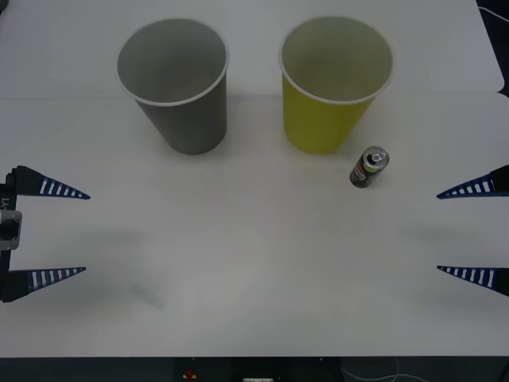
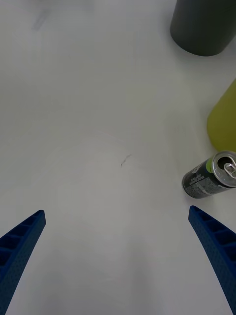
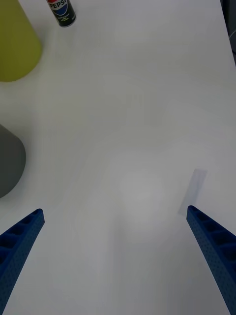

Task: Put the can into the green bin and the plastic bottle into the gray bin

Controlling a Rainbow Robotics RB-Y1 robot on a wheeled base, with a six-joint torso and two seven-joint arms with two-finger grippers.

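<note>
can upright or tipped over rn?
Upright. The can stands on its base on the table beside the green bin, silver top facing up, apart from both open grippers.

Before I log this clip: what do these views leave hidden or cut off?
- Large gray paper-style cup: its floor is out of sight in the front view; both wrist views cut it at an edge.
- Large yellow-green paper-style cup: same.
- Small dark Pepsi can: left wrist view crops its top.
- Plastic bottle: none visible.
- Open left gripper and right gripper: arms cropped.
</note>
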